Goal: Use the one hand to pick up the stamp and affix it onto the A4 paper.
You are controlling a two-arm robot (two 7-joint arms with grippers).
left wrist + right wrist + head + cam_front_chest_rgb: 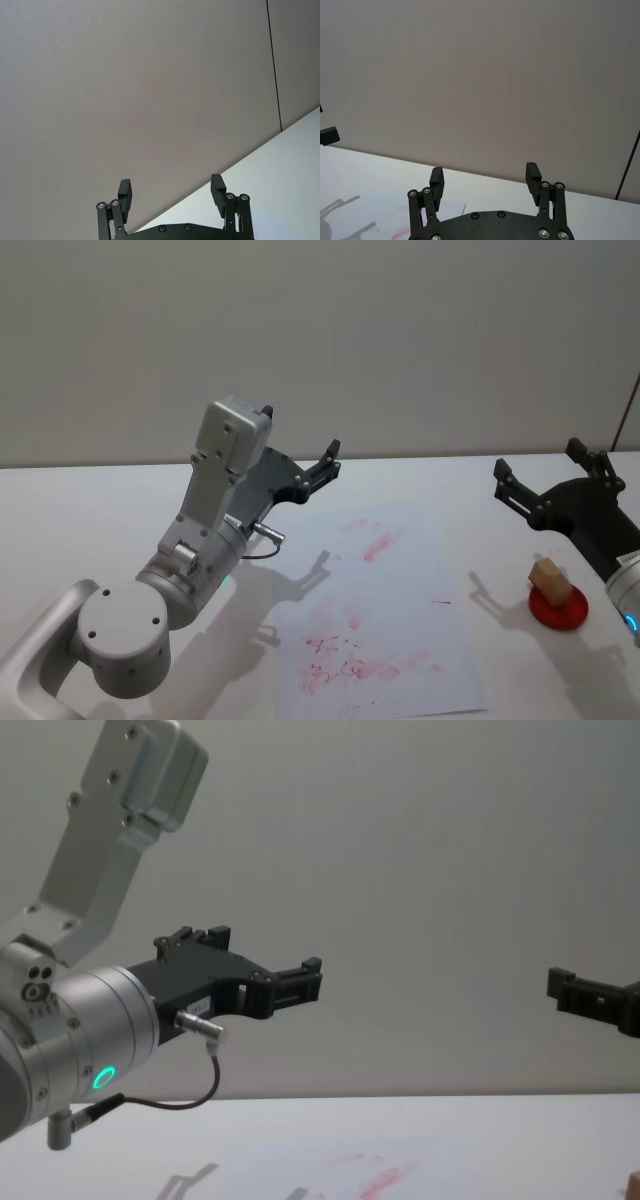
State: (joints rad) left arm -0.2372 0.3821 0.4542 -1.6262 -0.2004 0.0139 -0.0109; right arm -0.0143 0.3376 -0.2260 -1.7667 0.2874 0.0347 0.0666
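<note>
Your stamp [548, 576] sits in the round red pad [562, 614], at 3 o'clock from the A4 paper [400, 575] and clear of its edge. Your right gripper [538, 470] hangs in the air at 12 o'clock from the stamp, fingers wide and empty. Your left gripper [328, 462] is raised at 11 o'clock from the paper, fingers wide, holding nothing

A white paper sheet [400, 590] smeared with red-pink ink lies on the white counter [100, 510]; to its right, a small tan wooden stamp [549, 578] stands on a round red pad [560, 612]. The black right end effector [537, 462] hovers just behind the stamp, fingers spread; the black left end effector [322, 468] hangs raised near the sheet's far left corner.
</note>
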